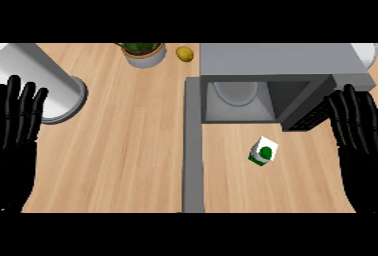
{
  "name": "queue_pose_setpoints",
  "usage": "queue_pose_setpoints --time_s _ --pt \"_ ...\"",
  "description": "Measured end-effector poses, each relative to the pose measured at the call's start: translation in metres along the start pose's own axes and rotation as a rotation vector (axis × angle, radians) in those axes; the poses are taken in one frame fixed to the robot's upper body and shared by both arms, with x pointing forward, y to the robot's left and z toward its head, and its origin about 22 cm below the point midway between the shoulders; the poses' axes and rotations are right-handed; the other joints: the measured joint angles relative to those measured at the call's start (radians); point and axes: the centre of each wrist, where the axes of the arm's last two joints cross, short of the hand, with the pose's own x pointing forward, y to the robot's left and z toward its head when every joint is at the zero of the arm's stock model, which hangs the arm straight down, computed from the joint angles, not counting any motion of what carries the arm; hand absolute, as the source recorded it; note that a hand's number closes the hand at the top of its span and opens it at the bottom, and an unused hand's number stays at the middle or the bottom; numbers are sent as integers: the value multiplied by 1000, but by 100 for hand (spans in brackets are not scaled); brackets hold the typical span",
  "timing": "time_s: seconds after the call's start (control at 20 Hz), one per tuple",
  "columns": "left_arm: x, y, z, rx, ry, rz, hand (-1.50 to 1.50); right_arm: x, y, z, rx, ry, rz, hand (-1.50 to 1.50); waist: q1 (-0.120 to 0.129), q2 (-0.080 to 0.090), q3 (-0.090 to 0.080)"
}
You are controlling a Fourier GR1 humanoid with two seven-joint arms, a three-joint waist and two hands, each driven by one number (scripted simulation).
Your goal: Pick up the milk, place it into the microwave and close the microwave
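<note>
Pale wood covered the desk (118,160), and on it the milk (263,151), a small white carton with green markings, lay tilted just in front of the microwave (273,70). The grey microwave stood with its door (193,145) swung wide, a long grey slab reaching toward the near edge, and a pale turntable showed inside the cavity. Neither hand touched the carton. The left hand (18,125) rested at the left edge, fingers straight and up, holding nothing. The right hand (356,130) rested likewise at the right edge, empty. A potted plant (144,52) and a lemon (185,53) sat at the far side, with a large white cylinder (52,85) on the left.
</note>
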Motion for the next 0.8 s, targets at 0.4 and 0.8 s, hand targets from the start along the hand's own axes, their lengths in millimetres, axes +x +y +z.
queue_pose_setpoints --time_s 0.4,0.8 --pt "-16 18 -12 7 69 82 -150 -3 63 -19 -118 -3 64 -150 5 2 -19" --pt "-15 48 14 37 152 134 -150 2 111 -10 -153 67 105 -150 4 0 -21"
